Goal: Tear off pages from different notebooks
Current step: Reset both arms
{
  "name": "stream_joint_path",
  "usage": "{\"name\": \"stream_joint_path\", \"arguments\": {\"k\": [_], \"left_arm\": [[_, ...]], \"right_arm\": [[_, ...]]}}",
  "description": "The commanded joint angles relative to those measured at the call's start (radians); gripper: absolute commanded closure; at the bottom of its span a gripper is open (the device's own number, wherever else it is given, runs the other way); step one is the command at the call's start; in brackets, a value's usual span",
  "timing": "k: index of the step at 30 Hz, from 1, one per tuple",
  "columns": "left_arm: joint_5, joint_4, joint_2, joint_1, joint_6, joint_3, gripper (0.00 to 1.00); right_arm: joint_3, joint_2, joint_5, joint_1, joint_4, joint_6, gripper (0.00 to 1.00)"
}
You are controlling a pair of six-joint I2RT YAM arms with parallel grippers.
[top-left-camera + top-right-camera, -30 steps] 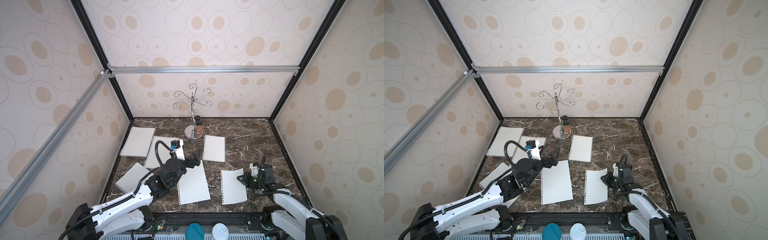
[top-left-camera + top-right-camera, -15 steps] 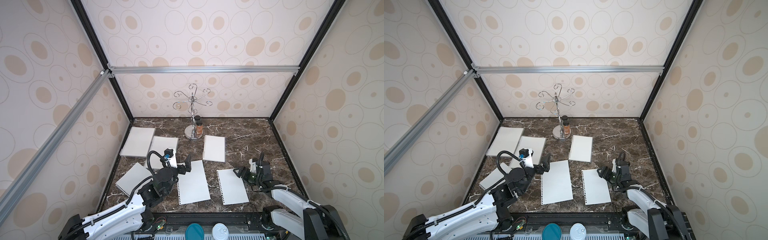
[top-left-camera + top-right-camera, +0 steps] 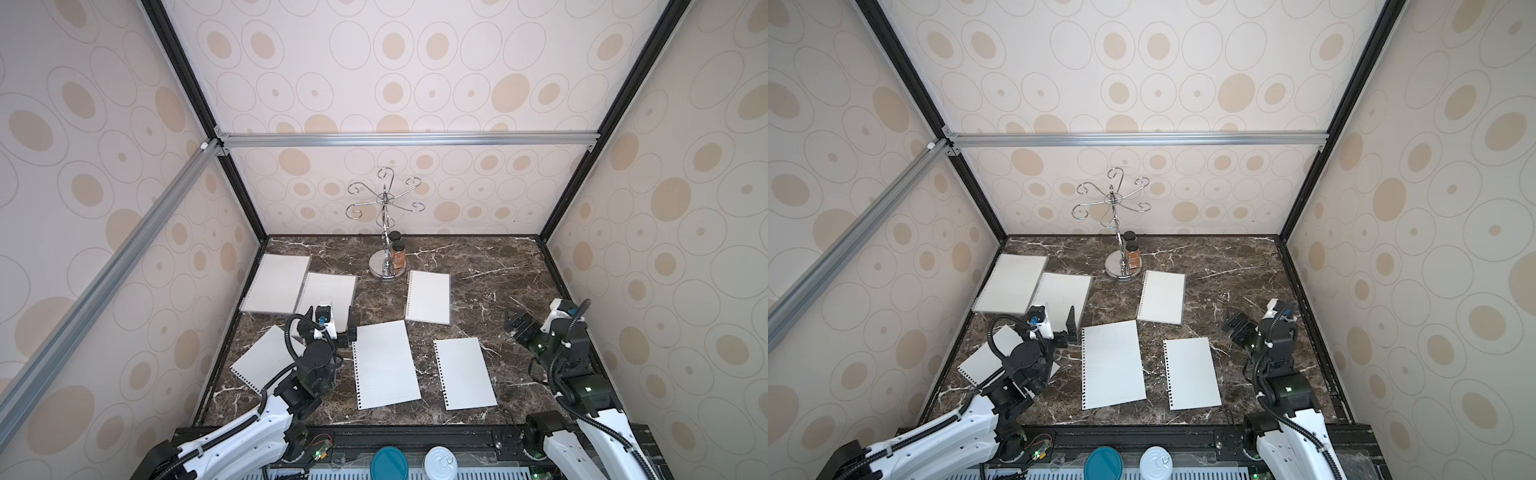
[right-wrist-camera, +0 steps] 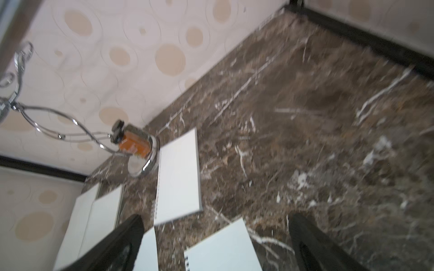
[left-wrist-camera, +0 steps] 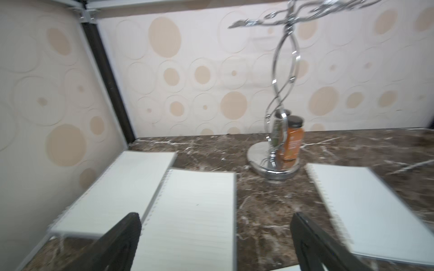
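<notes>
Three spiral-bound notebooks lie at the back of the marble table: one far left, one beside it, one in the middle. Two loose pages lie flat in front, a large one and a smaller one. A further white sheet with a holed edge lies front left, half under my left arm; page or notebook, I cannot tell. My left gripper is open and empty above the second notebook's near edge. My right gripper is open and empty, off to the right of the smaller page.
A chrome hook stand with two small spice jars on its base stands at the back centre. Patterned walls close in three sides. A teal lid and a white can top sit on the front rail.
My right gripper opened and let go of the smaller page, which now lies flat, then drew back to the right. My left gripper moved left, away from the large page.
</notes>
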Motion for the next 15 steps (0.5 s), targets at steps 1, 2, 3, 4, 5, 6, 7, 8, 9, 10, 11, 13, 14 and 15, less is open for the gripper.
{"name": "stream_joint_path", "arguments": {"k": [1,2,3,4,5,6,7,8,9,10,11,13,14,15], "left_arm": [[-0.054,0.170,0.042,0.089,0.053,-0.040,0.01],[-0.054,0.145,0.041,0.095,0.059,-0.031,0.00],[-0.062,0.146,0.043,0.099,0.070,-0.029,0.00],[-0.072,0.153,0.041,0.105,0.073,-0.031,0.00],[-0.066,0.157,0.041,0.113,0.083,-0.037,0.00],[-0.058,0.170,0.043,0.123,0.100,-0.045,0.00],[-0.056,0.195,0.051,0.140,0.114,-0.062,0.00],[-0.059,0.233,0.066,0.160,0.120,-0.085,0.00],[-0.067,0.283,0.094,0.192,0.116,-0.113,0.00],[-0.065,0.334,0.130,0.227,0.109,-0.140,0.00],[-0.048,0.393,0.171,0.257,0.108,-0.163,0.00],[-0.024,0.492,0.256,0.288,0.139,-0.160,0.00],[0.004,0.499,0.286,0.296,0.143,-0.144,0.00],[0.029,0.528,0.330,0.307,0.147,-0.128,0.00]], "right_arm": [[-0.055,0.083,0.223,-0.003,0.221,-0.158,0.00],[-0.103,0.122,0.222,-0.003,0.359,-0.220,0.00],[-0.164,0.178,0.222,-0.003,0.537,-0.311,0.00],[-0.201,0.235,0.219,-0.003,0.653,-0.392,0.01],[-0.211,0.282,0.207,-0.003,0.705,-0.473,0.01],[-0.202,0.332,0.211,-0.003,0.711,-0.541,0.01],[-0.192,0.386,0.220,-0.003,0.719,-0.580,0.01],[-0.193,0.440,0.215,-0.003,0.748,-0.636,0.02],[-0.202,0.506,0.210,-0.002,0.792,-0.682,0.04],[-0.210,0.571,0.225,-0.002,0.837,-0.699,0.04],[-0.224,0.624,0.243,-0.002,0.893,-0.689,0.04],[-0.274,0.768,0.258,0.001,1.158,-0.705,0.04],[-0.276,0.806,0.258,0.016,1.217,-0.738,0.03],[-0.269,0.827,0.216,0.017,1.229,-0.754,0.03]]}}
